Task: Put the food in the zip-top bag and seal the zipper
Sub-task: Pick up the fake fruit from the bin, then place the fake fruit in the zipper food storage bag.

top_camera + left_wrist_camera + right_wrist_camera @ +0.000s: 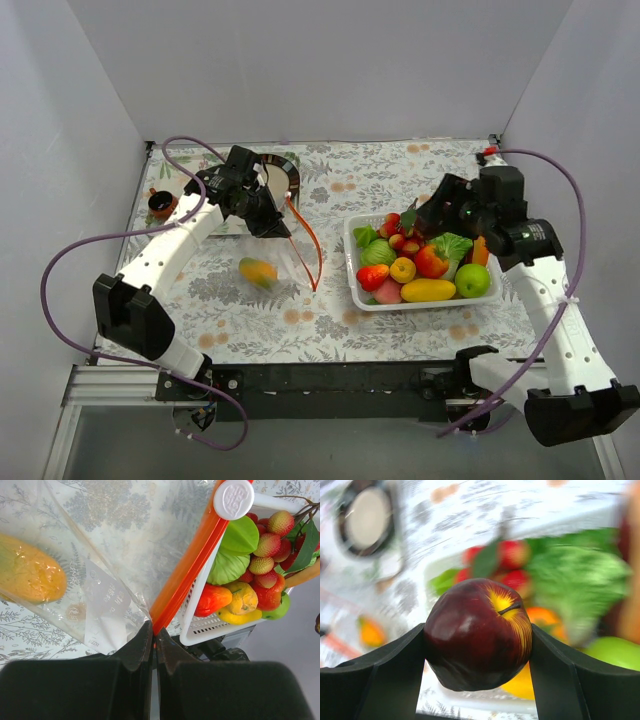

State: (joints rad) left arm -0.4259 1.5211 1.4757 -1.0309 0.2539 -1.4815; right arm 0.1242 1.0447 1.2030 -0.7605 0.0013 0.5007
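The clear zip-top bag lies left of centre with an orange-yellow mango inside; the mango also shows in the left wrist view. My left gripper is shut on the orange-red zipper at the bag's edge, holding it up; its white slider sits at the far end. My right gripper is shut on a dark red apple above the white basket's far edge. The apple is hidden by the gripper in the top view.
The white basket at right centre holds several toy fruits and vegetables, including lettuce, a green apple and a yellow fruit. A round dark-rimmed dish and a small brown cup stand at the back left.
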